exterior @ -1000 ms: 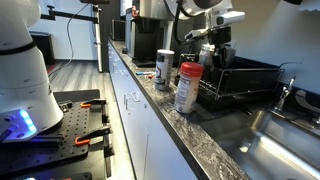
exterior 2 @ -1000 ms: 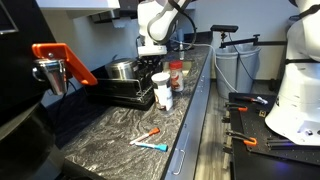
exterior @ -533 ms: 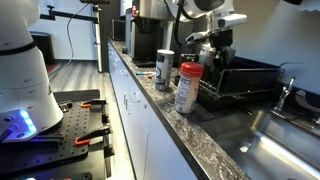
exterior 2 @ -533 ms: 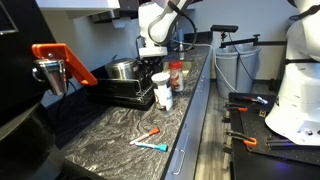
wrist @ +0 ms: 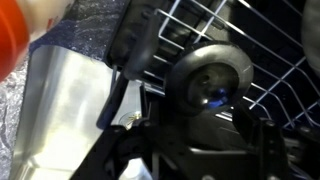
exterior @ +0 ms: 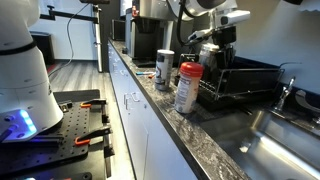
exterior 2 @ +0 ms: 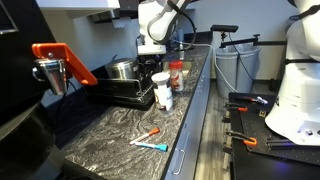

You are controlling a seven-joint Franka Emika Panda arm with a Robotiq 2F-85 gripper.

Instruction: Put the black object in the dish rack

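Gripper (exterior: 211,42) is opening, releasing the black object (wrist: 208,82) just above the rack (exterior: 252,78) at the end closest to the red-lidded jar (exterior: 187,88). In the wrist view the rack wires sit right behind it. The jar stands on the counter (exterior: 215,130) beside the rack.

White rounded arm (exterior 2: 158,17); black claw (exterior: 212,48).
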